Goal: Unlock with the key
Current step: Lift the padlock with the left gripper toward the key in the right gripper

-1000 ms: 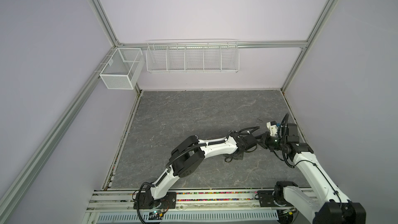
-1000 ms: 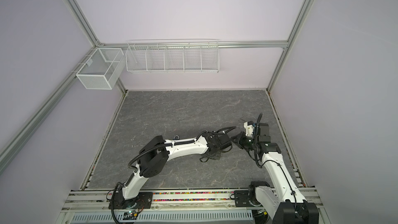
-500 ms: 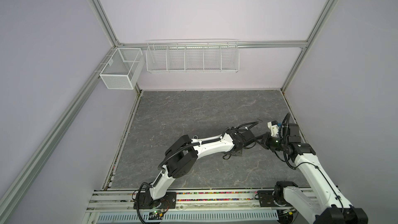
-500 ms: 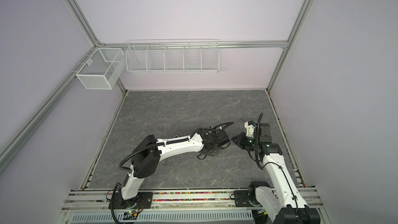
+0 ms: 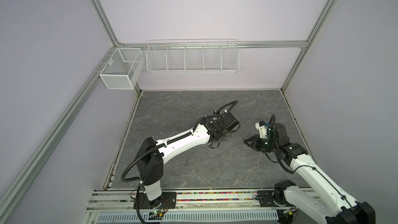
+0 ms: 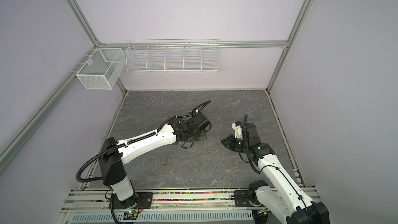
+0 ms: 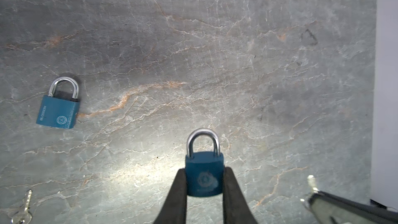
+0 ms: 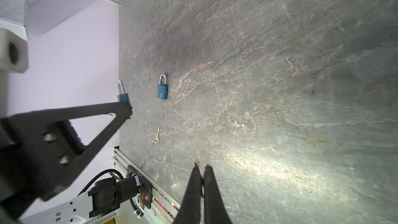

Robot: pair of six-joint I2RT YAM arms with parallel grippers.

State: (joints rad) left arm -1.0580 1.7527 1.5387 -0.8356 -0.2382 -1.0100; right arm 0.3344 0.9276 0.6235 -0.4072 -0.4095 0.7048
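Note:
A blue padlock (image 7: pixel 204 173) with a silver shackle hangs above the table, and my left gripper (image 7: pixel 204 172) is shut on the sides of its body. From the right wrist view the same padlock (image 8: pixel 123 95) sticks out past the left fingers (image 8: pixel 120 109). My right gripper (image 8: pixel 201 168) is shut on a small silver key (image 8: pixel 195 149) whose blade points out past the tips. In both top views the right gripper (image 5: pixel 245 142) (image 6: pixel 222 141) stands a short gap to the right of the left wrist (image 5: pixel 224 126).
A second blue padlock (image 7: pixel 58 113) (image 8: pixel 162 90) lies flat on the grey stone table (image 5: pixel 193 108). A spare key (image 5: pixel 186 162) (image 6: pixel 165 162) (image 8: pixel 156 136) lies nearer the front rail. White wire baskets (image 5: pixel 191 57) hang on the back wall.
The left arm has drawn back to the left with the padlock, widening the gap to the right gripper. The right arm has moved a little to the left.

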